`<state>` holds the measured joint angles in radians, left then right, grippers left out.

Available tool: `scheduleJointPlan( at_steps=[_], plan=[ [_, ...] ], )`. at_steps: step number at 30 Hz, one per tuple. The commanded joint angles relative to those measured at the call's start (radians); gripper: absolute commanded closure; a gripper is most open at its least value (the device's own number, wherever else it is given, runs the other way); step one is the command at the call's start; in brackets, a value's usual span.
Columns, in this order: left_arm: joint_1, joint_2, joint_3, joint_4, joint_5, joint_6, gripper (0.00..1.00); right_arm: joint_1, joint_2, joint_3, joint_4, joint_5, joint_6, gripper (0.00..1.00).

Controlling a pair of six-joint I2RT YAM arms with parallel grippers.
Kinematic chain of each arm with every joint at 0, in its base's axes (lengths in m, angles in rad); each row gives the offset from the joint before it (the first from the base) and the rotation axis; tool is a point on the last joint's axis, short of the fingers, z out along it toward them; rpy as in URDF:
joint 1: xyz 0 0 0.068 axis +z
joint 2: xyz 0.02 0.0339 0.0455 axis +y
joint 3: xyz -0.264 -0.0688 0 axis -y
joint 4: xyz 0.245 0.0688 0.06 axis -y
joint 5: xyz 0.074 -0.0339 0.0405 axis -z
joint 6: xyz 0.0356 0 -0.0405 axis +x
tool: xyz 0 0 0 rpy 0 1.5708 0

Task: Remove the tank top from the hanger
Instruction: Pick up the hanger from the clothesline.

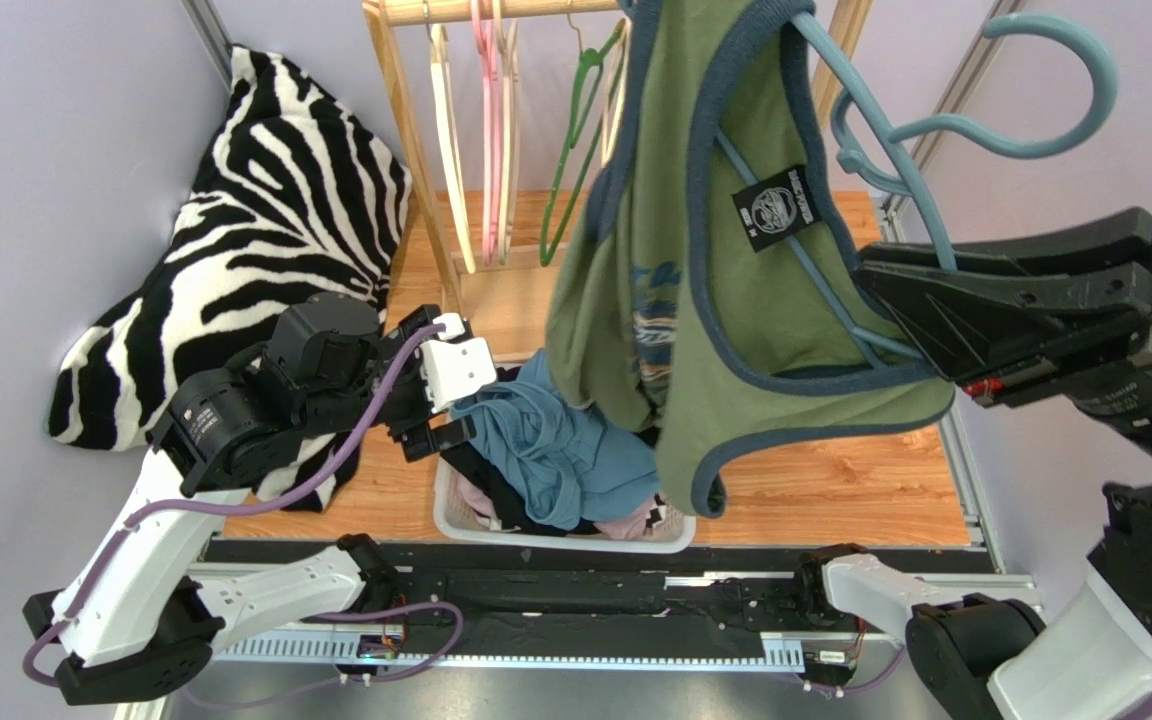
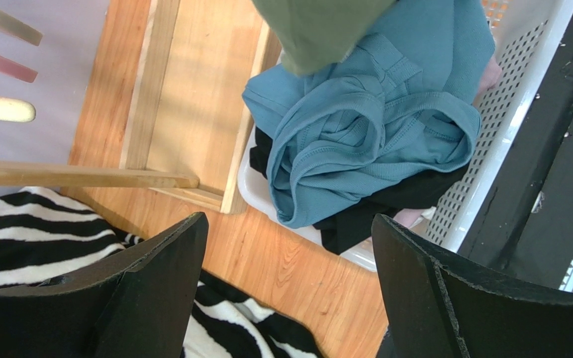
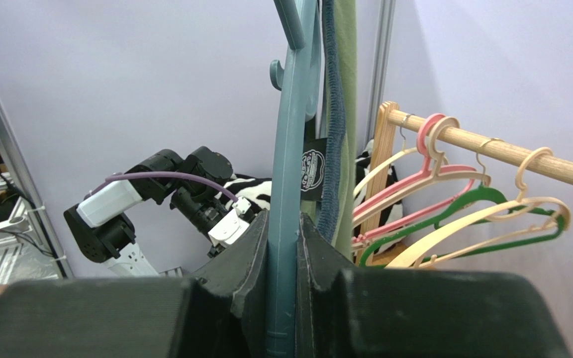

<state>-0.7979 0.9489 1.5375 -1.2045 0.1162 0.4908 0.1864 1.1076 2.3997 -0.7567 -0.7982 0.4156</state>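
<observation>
1. The right end effector (image 3: pixel 283 250) clamps the grey-blue plastic hanger (image 3: pixel 291 134), holding it aloft so the garment dangles clear.
2. The olive-green tank top with navy trim (image 1: pixel 732 285) drapes on that hanger, just above and beside its fingers.
3. The left end effector (image 2: pixel 289 291) stands wide and empty, with the hem just ahead of it over the white perforated plastic basket (image 2: pixel 517 89), likely poised to pull.
</observation>
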Motion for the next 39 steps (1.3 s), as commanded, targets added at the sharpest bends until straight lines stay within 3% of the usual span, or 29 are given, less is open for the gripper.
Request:
scheduleJointPlan(
  at_steps=[1, 9, 15, 17, 20, 23, 26, 30, 32, 35, 36, 39],
  plan=[
    [0.023, -0.001, 0.007, 0.005, 0.062, -0.026, 0.11, -0.039, 0.034, 0.006, 0.274, -0.116, 0.133, 1.0],
    [0.054, 0.01, 0.039, -0.003, 0.1, -0.035, 0.11, -0.064, 0.139, 0.082, 0.451, -0.125, 0.201, 1.0],
    [0.057, 0.013, 0.001, 0.01, 0.089, -0.035, 0.12, -0.064, 0.132, 0.012, 0.623, -0.148, 0.285, 1.0],
    [0.057, 0.016, -0.013, 0.013, 0.091, -0.035, 0.12, -0.064, 0.118, -0.08, 0.661, -0.185, 0.302, 1.0],
    [0.062, 0.028, -0.019, 0.016, 0.091, -0.034, 0.12, -0.05, 0.063, -0.236, 0.876, -0.266, 0.377, 1.0],
    [0.063, 0.045, -0.008, 0.017, 0.088, -0.032, 0.12, -0.019, 0.064, -0.246, 0.89, -0.349, 0.353, 1.0],
    [0.066, 0.06, 0.01, 0.016, 0.086, -0.031, 0.12, 0.016, 0.078, -0.243, 0.728, -0.369, 0.191, 1.0],
    [0.075, 0.071, 0.035, 0.002, 0.096, -0.034, 0.12, 0.074, 0.103, -0.258, 0.284, -0.311, -0.151, 1.0],
    [0.077, 0.07, 0.049, -0.01, 0.105, -0.031, 0.12, 0.134, 0.129, -0.257, 0.065, -0.224, -0.365, 1.0],
    [0.075, 0.053, 0.056, -0.062, 0.125, -0.003, 0.12, 0.281, 0.194, -0.214, -0.224, 0.027, -0.634, 1.0],
    [0.075, 0.048, 0.055, -0.099, 0.128, 0.02, 0.12, 0.356, 0.21, -0.209, -0.272, 0.174, -0.682, 1.0],
    [0.077, 0.016, 0.021, -0.147, 0.126, 0.058, 0.12, 0.433, 0.219, -0.272, -0.313, 0.345, -0.761, 1.0]
  ],
)
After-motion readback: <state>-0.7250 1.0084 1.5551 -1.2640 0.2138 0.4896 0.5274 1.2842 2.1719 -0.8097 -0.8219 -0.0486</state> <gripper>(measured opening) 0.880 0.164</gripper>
